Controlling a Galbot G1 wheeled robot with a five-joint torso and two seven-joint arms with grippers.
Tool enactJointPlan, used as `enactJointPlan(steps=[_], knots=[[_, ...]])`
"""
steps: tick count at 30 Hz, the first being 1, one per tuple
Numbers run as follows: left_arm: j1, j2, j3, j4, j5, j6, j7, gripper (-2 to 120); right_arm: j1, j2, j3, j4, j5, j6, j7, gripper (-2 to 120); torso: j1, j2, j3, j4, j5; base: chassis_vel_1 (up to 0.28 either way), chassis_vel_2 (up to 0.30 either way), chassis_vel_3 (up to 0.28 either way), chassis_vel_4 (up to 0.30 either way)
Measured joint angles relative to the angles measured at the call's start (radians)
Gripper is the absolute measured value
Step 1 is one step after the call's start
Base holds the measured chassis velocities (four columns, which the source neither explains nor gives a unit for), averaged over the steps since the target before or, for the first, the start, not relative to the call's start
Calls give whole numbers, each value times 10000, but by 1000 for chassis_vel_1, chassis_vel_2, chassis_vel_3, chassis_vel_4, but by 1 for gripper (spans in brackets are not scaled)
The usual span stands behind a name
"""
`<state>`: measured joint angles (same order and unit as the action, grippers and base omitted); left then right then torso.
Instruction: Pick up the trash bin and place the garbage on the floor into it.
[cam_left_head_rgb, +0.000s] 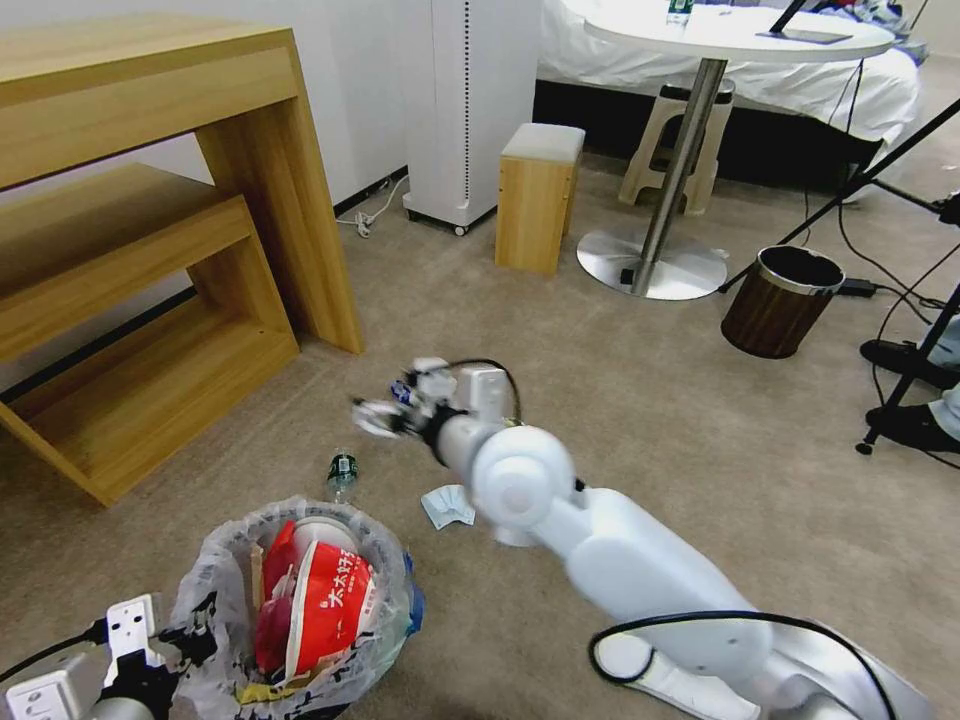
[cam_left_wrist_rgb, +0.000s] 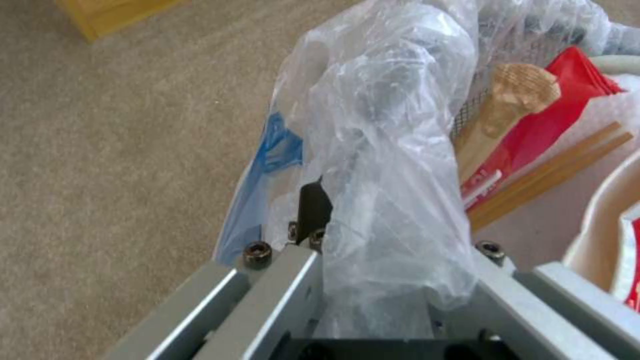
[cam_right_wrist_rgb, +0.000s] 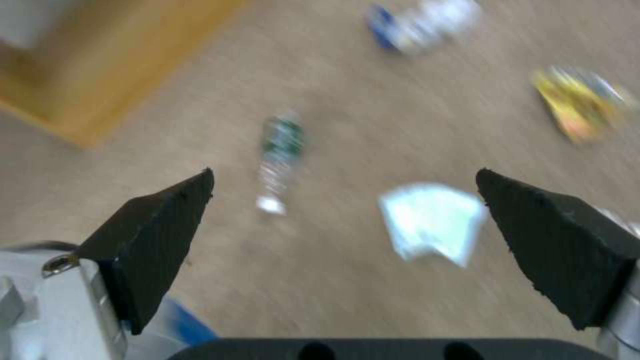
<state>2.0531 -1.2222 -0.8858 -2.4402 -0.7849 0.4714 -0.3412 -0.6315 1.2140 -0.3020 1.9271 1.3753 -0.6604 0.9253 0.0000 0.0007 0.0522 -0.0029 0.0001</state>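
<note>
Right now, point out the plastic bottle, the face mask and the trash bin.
plastic bottle (cam_left_head_rgb: 341, 474): head view, on its body, lying on the carpet.
face mask (cam_left_head_rgb: 447, 505): head view, on the middle of the folded mask.
trash bin (cam_left_head_rgb: 222, 560): head view, on the bag-covered wall near the rim.

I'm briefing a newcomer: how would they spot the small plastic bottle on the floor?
Start at the wooden desk; on the beige carpet by its front corner lies the small clear plastic bottle. Unlike the flat blue face mask beside it, it has a green label.
</note>
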Motion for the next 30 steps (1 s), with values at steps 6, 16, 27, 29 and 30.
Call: enactJointPlan(steps=[6,16,27,29,30], knots=[[10,21,-23,20,216,-95,156,1,-1850,414,913,-93,161,-221,794,100,0,0,-1,6,0,0,0,0,0],[61,-31,-11,14,627,-322,442,1,-3759,669,2185,322,-1219,-735,562,100,-1,0,-1,3,0,0,0,0,0],[151,-217,29,-23,918,-478,632,1,-4506,683,2652,612,-2374,-768,282,100,-1,1,-1,4,-1,0,0,0,0],[178,-226,3,-46,961,-481,647,1,-4523,669,2702,633,-2575,-769,248,100,-1,1,-1,4,-1,0,0,0,0],[206,-245,-20,-64,1013,-487,659,1,-4534,664,2735,644,-2798,-770,240,100,-1,0,-1,5,-1,0,0,0,0]])
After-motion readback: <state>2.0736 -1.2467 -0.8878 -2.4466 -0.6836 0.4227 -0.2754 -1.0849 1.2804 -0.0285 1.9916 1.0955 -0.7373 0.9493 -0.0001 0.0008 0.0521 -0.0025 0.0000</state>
